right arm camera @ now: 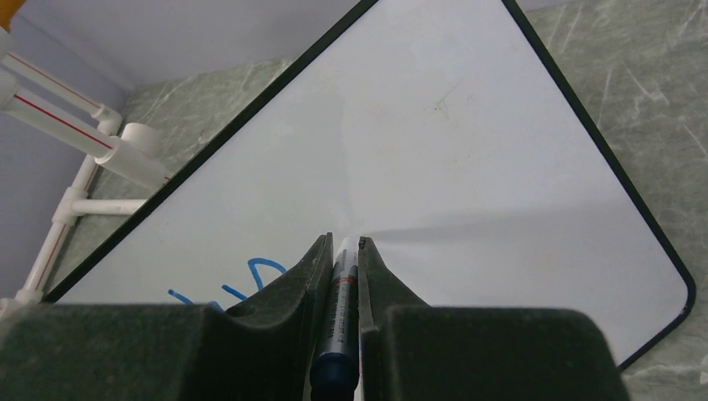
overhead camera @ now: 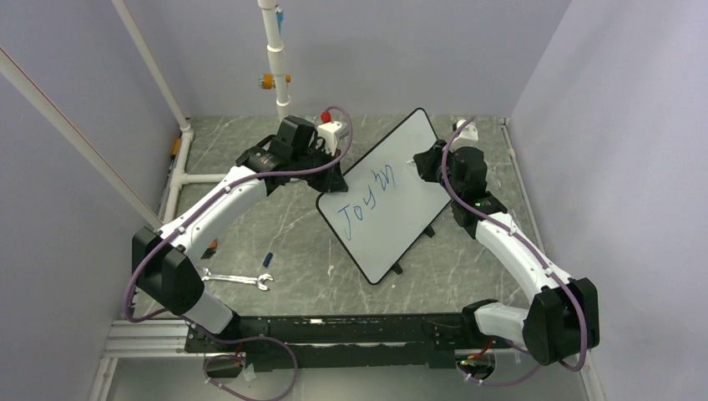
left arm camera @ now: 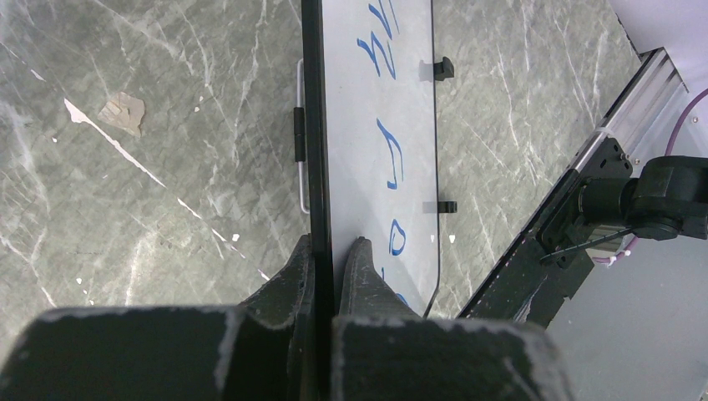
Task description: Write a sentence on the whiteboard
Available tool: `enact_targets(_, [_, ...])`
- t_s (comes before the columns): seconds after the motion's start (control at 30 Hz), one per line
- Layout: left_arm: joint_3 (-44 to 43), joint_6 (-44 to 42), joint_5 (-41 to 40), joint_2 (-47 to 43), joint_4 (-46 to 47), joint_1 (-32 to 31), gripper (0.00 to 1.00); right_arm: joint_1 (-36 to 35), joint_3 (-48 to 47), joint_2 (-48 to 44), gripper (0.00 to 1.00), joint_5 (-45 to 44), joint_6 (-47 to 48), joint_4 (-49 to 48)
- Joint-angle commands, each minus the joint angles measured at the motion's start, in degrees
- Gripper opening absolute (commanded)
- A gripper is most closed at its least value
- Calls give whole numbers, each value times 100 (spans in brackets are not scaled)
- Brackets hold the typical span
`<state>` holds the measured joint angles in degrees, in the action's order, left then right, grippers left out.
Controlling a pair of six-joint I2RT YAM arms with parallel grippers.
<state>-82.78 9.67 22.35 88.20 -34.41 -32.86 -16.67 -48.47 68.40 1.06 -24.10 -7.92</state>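
The whiteboard sits diagonally across the middle of the grey marbled table. One rounded corner reaches toward the back wall and the opposite one points at the arms' bases. The left gripper has its jaws pinching the board's thin black rim on the left-hand long edge. In the left wrist view the board runs away edge-on from between the fingers, with two small black feet showing on its far side.

The right gripper is pressed together on a marker with a white barrel and a dark blue end. The tip points at the white surface, but whether it touches I cannot tell. The sentence is in blue slanted letters and runs along the board's length. "Joy" reads clearly from above (the strokes after it are too small to be sure of), and the right wrist view catches only a few blue strokes at lower left.

Bare table lies left of the board, where a wrench rests beside a small blue item too small to name. White pipes stand at the back. On the right, the right arm fills the strip between board and wall.
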Motion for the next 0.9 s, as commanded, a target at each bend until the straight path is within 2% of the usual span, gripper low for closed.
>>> enact_targets(0.0, [148, -1534, -1611, 96, -199, -30, 0, 28, -14, 105, 0, 227, -126, -495])
enact_targets(0.4, [157, -1545, -1611, 118, -199, -65, 0, 33, -153, 449, 0, 32, -86, -537])
enact_targets(0.63, [140, -1539, -1585, 162, -215, -75, 0, 34, -436, 664, 0, 221, -128, -571])
enact_targets(0.87, [131, -1535, -1598, 186, -223, -72, 0, 34, -301, 625, 0, 541, -203, -722])
